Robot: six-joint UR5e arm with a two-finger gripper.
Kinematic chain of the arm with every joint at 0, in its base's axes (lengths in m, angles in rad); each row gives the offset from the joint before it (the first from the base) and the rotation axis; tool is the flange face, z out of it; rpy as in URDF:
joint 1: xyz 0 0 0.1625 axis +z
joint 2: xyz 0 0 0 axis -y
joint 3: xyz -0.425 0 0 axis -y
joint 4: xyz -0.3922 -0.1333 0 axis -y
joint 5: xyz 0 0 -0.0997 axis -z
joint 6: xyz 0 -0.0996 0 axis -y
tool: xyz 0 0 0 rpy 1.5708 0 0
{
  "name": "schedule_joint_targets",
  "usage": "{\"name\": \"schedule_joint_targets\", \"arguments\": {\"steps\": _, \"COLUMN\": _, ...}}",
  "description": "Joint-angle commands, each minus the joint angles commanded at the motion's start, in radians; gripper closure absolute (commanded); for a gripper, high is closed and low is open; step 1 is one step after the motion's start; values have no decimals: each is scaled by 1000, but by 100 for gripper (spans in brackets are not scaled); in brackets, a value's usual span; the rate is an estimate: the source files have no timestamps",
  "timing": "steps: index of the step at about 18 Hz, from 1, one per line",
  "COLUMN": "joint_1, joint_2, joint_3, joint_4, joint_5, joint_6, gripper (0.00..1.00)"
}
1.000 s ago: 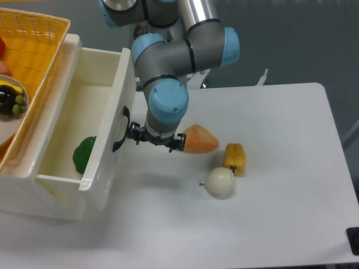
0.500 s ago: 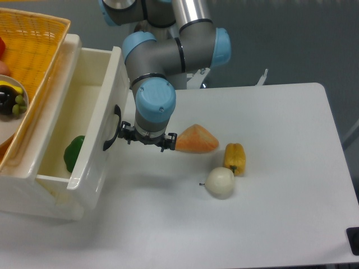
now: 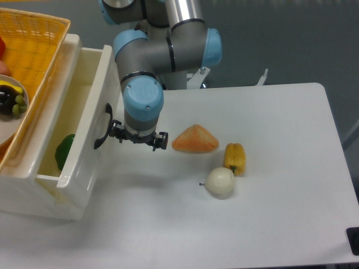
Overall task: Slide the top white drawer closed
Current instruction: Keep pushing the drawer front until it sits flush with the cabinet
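Table (image 3: 269, 224): white top, fills most of frame, dark floor behind. Cabinet (image 3: 33, 196), cream-white, sits at left edge of table. Arm (image 3: 162, 50), grey w/ blue joint caps, comes down from top centre; wrist points down just right of cabinet.

Top white drawer (image 3: 78, 134): still partly open, interior visible from above, front panel tilted in view, black curved handle (image 3: 101, 126) on its outer face. Green pepper (image 3: 63, 150) lies inside drawer near front wall, partly hidden by panel.

Orange woven basket (image 3: 31, 53) on top of cabinet, upper left, cut by frame edge; holds a white plate (image 3: 11, 129) w/ dark and green items, too small to ID.

Gripper (image 3: 137, 138): low, just right of drawer front, left finger tip at or touching handle — contact not certain. Fingers look spread apart, nothing held betw. them.

On table right of gripper, apart from it: orange wedge-shaped item (image 3: 195, 140), approx. centre. Yellow pepper (image 3: 235, 158) just right of wedge. Pale round fruit (image 3: 219, 182) w/ short stem, just below-left of yellow pepper, near-touching. Small dark object (image 3: 353, 240) at bottom right corner, cut off.
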Motion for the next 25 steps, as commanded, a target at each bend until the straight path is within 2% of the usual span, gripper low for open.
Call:
{"name": "schedule_joint_targets", "arguments": {"steps": 5, "joint_1": -41, "joint_2": 2, "joint_3": 5, "joint_4": 2, "joint_5": 3, "joint_6": -15, "gripper": 0}}
{"name": "schedule_joint_targets", "arguments": {"steps": 25, "joint_1": -49, "joint_2": 18, "joint_3": 3, "joint_4": -2, "joint_5": 2, "joint_6": -28, "gripper": 0}}
